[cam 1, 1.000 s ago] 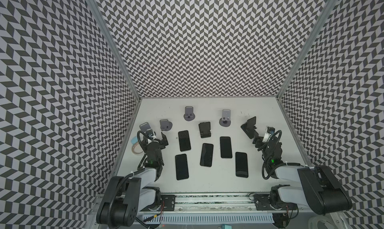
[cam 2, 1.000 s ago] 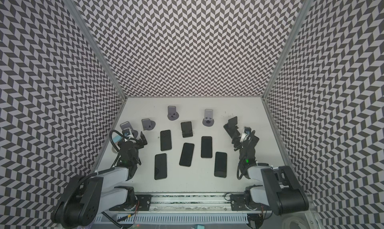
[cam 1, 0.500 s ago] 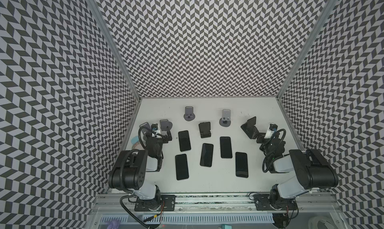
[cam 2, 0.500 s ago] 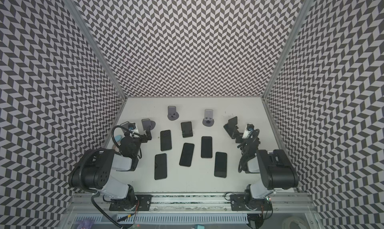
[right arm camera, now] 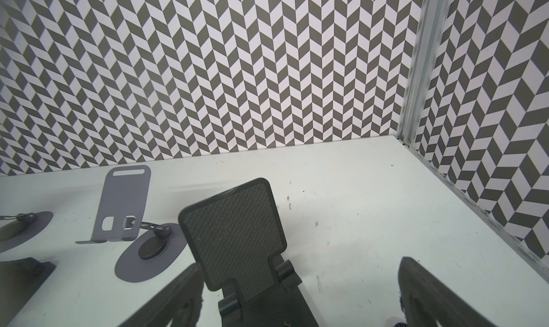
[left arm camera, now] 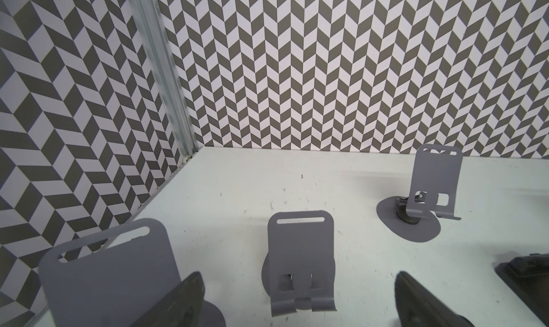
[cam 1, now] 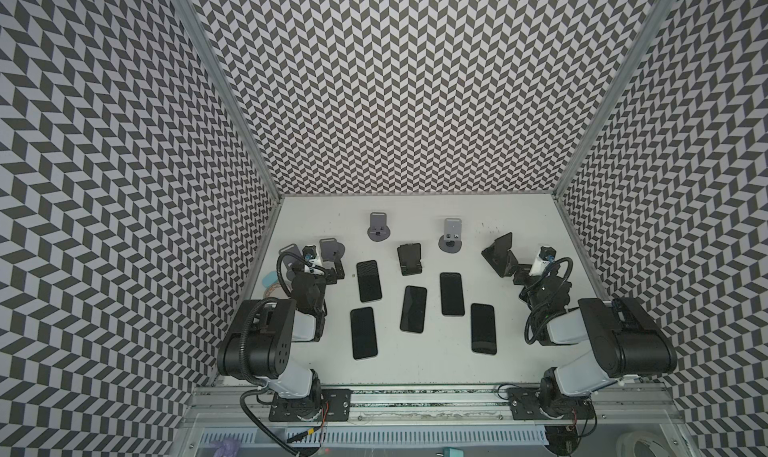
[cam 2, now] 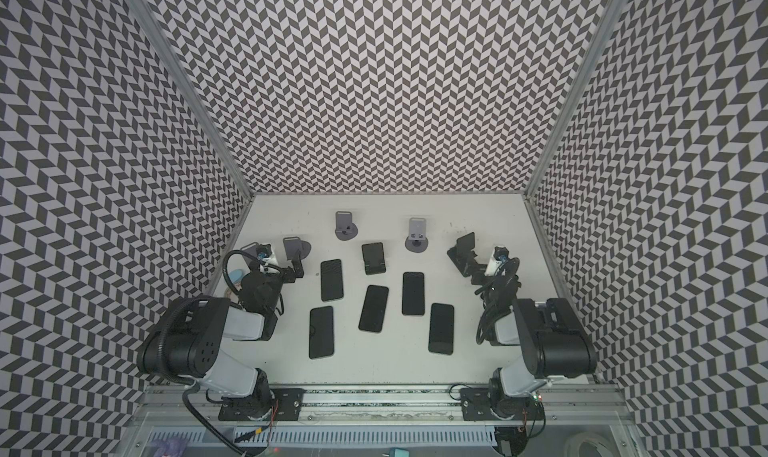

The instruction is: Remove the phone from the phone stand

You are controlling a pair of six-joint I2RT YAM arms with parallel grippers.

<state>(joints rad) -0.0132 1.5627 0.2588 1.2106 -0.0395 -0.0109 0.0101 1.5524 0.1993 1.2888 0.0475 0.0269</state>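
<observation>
Jaws of both tools stand spread wide and clasp nothing. The left gripper point(left arm camera: 297, 281) sits low near the left edge of the table point(cam 1: 415, 367) with an empty grey phone stand point(left arm camera: 300, 260) framed between its fingers. The right gripper point(right arm camera: 300, 266) straddles the ribbed back plate of an empty black phone stand point(right arm camera: 234, 236), though whether a finger brushes that plate cannot be told. In both top views five dark phones point(cam 1: 413, 308) lie flat on the white surface between the two arms, each apart from every stand.
</observation>
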